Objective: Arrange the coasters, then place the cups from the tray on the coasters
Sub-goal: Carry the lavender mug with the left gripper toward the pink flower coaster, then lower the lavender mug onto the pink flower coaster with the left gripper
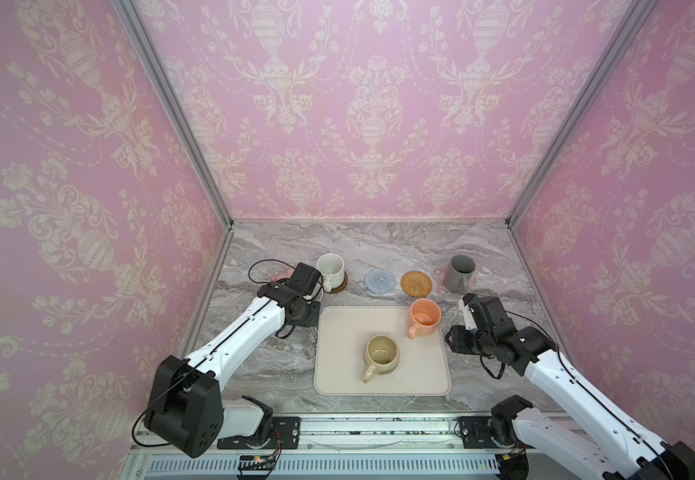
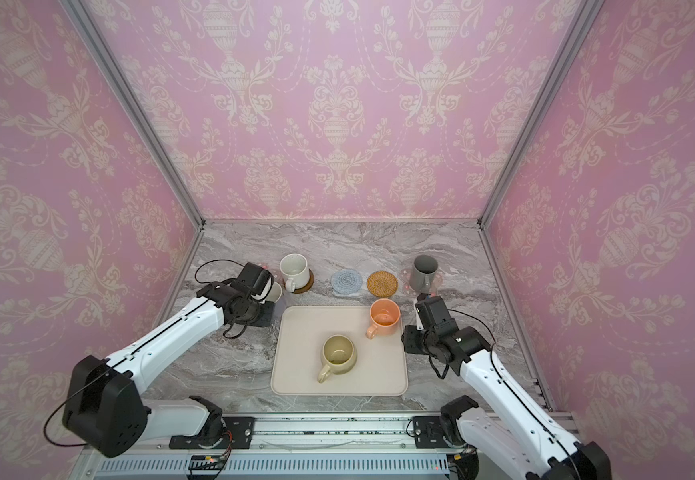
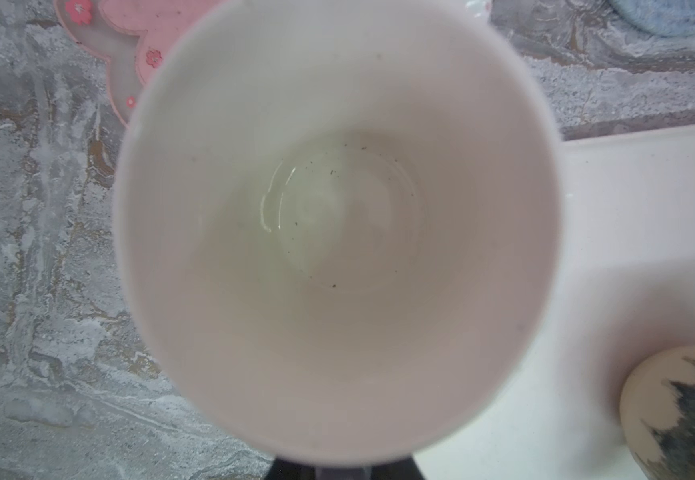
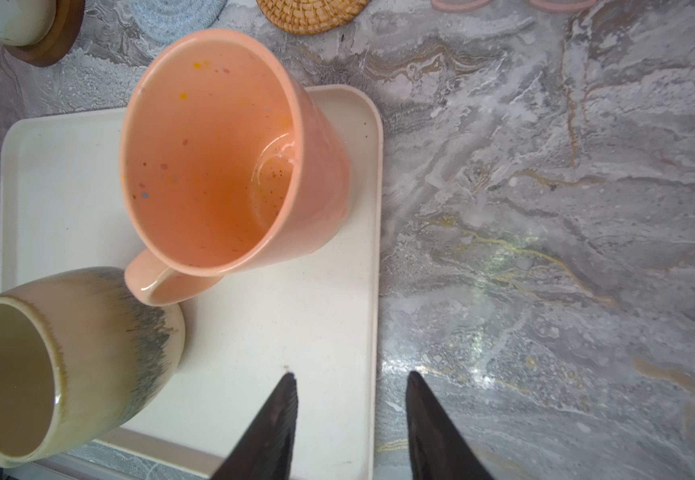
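My left gripper [image 1: 315,291] is shut on the white mug with a lavender outside [image 3: 337,232]; only a dark sliver of the jaws shows under its rim. That mug overlaps a pink flower coaster [image 3: 100,41] at the back left. A white mug [image 1: 330,270] stands on the brown wooden disc [image 1: 340,287]. The blue-grey crocheted round [image 1: 380,281] and rattan disc [image 1: 416,283] are bare. The tall grey mug [image 1: 460,272] stands on the other pink coaster [image 1: 441,287]. The peach mug [image 1: 423,316] and cream-yellow mug [image 1: 381,353] stand on the tray [image 1: 337,374]. My right gripper [image 4: 352,376] is open over the tray's right edge.
The marble tabletop [image 1: 379,245] is boxed in by pink patterned walls at the back and both sides. A metal rail [image 1: 379,432] with the arm bases runs along the front edge. Bare marble lies right of the tray [image 4: 545,249].
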Motion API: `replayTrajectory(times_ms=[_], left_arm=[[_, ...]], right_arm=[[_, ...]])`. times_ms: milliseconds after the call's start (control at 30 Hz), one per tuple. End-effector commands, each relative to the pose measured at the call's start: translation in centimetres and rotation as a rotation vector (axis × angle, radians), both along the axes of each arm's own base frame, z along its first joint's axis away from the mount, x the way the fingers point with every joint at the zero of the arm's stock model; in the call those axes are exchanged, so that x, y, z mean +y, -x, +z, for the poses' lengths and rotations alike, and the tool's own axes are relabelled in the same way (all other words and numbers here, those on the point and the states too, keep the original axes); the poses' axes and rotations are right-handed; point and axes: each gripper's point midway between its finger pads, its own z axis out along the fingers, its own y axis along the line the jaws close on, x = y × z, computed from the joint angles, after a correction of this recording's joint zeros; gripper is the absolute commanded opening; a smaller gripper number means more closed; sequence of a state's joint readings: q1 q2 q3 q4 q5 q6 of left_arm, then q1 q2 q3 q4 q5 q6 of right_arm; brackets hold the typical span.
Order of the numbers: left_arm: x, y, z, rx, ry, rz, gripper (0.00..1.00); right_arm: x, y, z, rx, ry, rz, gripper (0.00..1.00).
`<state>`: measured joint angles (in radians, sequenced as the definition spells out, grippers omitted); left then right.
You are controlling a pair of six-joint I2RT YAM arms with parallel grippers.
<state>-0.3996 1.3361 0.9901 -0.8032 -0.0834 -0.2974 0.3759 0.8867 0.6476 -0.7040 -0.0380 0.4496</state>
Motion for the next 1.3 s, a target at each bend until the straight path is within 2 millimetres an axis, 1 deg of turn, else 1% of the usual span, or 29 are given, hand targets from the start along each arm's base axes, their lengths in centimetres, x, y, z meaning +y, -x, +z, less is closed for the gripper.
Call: replayTrajectory(times_ms=[0,133,267,567,1067,1267], left_arm=[[0.3,-0.5,1.1,-0.038,0.009,-0.023,0.0],[1.3,-1.2,1.0,-0.032,-0.006,-0.003,0.0],[1.6,-2.1,0.7,-0.035,0.035,0.02,0.0],[2.7,-4.4,0.4,-0.035,0.031,0.051,0.0],[5.0,-8.4,0.8,-0.051,-0.03,0.082,0.0],[6.0,-10.0,1.4,-0.065,-0.075,0.083,0.0]], right_arm=[[0.2,0.2,-0.4,0.011,-0.011,-0.009,0.45],[0.1,0.2,-0.4,0.013,-0.009,-0.011,0.45],[0.0,0.3,-0.3,0.012,-0.006,-0.015,0.45],[-0.1,0.4,-0.3,0.016,-0.007,-0.025,0.45],[-0.5,0.7,-0.1,0.013,0.003,-0.045,0.45],[-0.6,0.7,-0.2,0.016,0.008,-0.049,0.45]])
